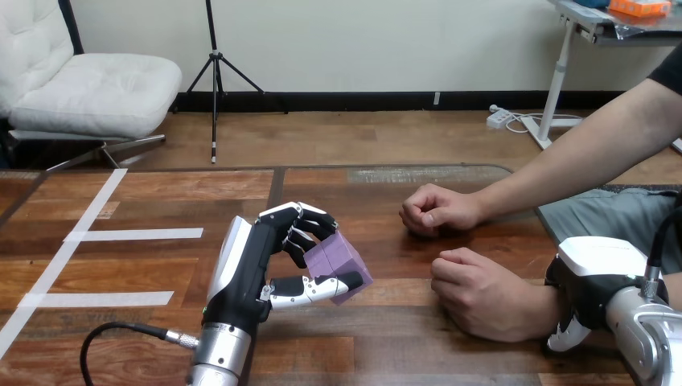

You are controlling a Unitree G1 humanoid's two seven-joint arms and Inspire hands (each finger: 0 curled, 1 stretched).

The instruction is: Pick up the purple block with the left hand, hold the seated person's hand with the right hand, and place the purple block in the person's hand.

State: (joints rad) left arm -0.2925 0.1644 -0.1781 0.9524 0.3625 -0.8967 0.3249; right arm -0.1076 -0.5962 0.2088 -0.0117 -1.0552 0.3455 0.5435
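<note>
One purple block (338, 256), a small cube with seams across its face, sits in the robot's left hand (259, 261) near the middle of the dark brown wooden plank table (402, 342). The hand's fingers curl over the block's top and its thumb lies along the lower edge, so the block is clamped between them, tilted on a corner. Whether that corner touches the table cannot be told.

Just right of the block and apart from it, the person's nearer hand (474, 293) rests on the table, loosely curled with the knuckles up. The person's farther hand (434, 211) lies beyond it on the table as a closed fist.

The robot's right hand (591, 291) is at the wrist of the nearer hand, over or against it. Whether it grips that wrist cannot be told.

White tape strips (133, 235) cross the table's left part, well apart from the block.
</note>
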